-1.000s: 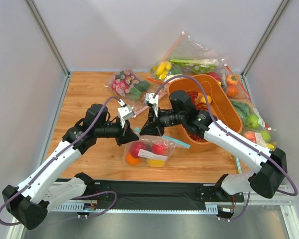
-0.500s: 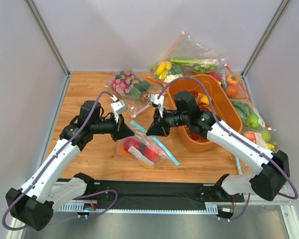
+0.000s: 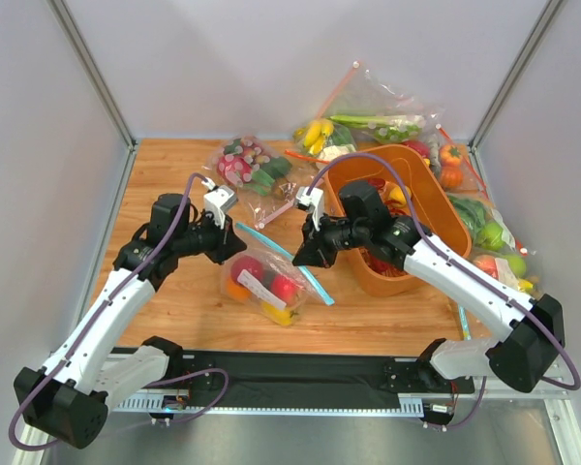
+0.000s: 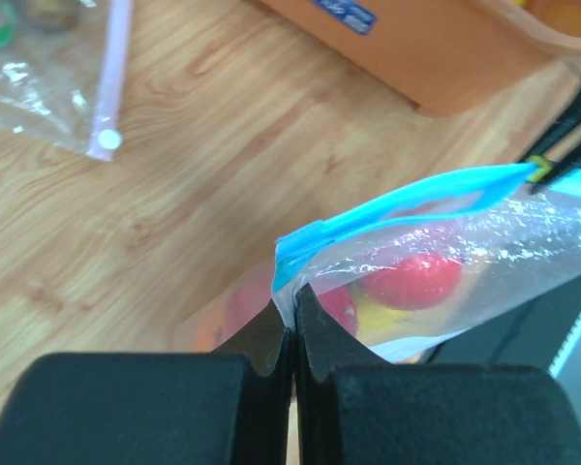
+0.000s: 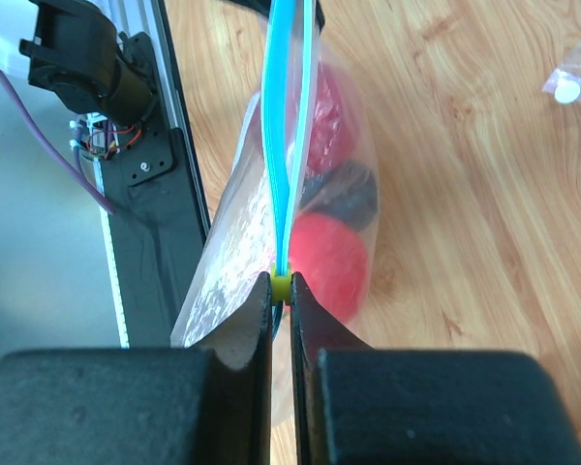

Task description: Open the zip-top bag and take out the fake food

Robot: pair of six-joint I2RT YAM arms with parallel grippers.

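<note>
**Both grippers pinch the bag's zip strip**

The zip-top bag (image 3: 263, 284) hangs over the wooden table (image 3: 174, 174), between the arms. The left gripper (image 4: 292, 325) is clamped on its teal corner. The right gripper (image 5: 282, 287) nips a small yellow slider, probably the zip's pull. Only the right wrist view shows that slider and the fake food (image 5: 327, 263) up close.

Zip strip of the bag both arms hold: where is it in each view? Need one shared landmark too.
Top external: the teal zip strip runs diagonally at centre, between the left tool and right tool.
Left wrist: right of centre, sloping up to the right edge from the pinched corner.
Right wrist: vertical line at top centre, ending at the fingers.
Shared landmark: round red fruit inside the zip-top bag.
</note>
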